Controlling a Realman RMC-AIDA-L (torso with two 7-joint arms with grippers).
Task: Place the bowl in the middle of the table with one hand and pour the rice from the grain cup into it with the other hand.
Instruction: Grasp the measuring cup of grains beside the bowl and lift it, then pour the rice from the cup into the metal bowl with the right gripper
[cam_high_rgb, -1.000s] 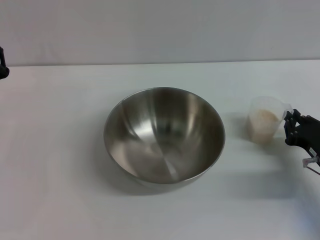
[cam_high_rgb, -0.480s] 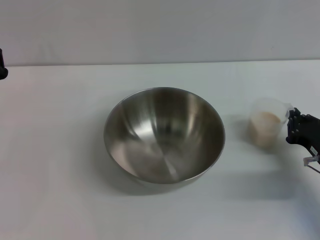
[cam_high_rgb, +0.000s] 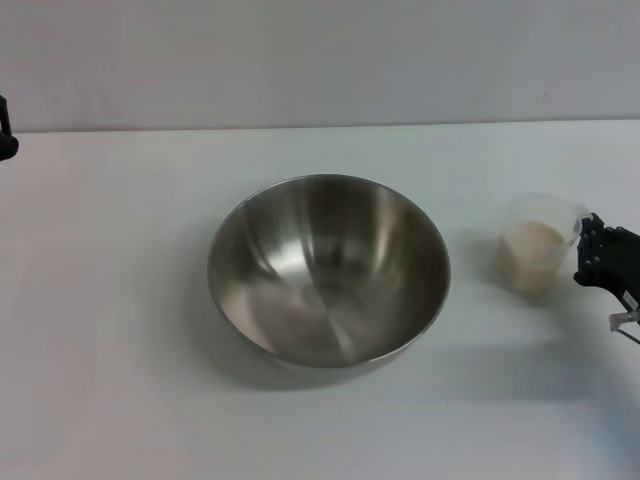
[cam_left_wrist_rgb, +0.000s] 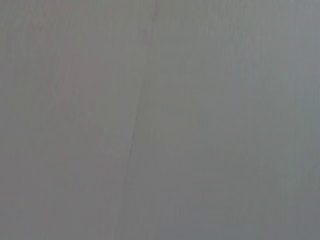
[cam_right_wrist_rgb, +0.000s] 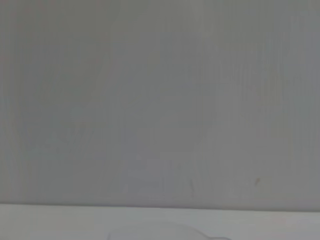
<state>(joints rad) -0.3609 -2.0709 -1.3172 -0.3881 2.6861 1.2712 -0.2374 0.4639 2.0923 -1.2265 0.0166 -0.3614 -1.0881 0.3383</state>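
Note:
The large steel bowl (cam_high_rgb: 328, 268) stands empty in the middle of the white table (cam_high_rgb: 120, 300) in the head view. The clear grain cup (cam_high_rgb: 538, 243) stands upright to the bowl's right, with the pale rice (cam_high_rgb: 528, 250) filling its lower part. My right gripper (cam_high_rgb: 586, 248) is at the table's right edge, against the cup's handle side and closed on it. My left gripper (cam_high_rgb: 5, 130) shows only as a black sliver at the far left edge, well away from the bowl. The left wrist view shows only a blank grey wall; the right one also shows the white table's edge along the bottom.
A plain grey wall (cam_high_rgb: 320, 60) rises behind the table's far edge. White tabletop lies all round the bowl, widest on the left and in front.
My right gripper and the grain cup have barely moved. The bowl and the left arm have not moved.

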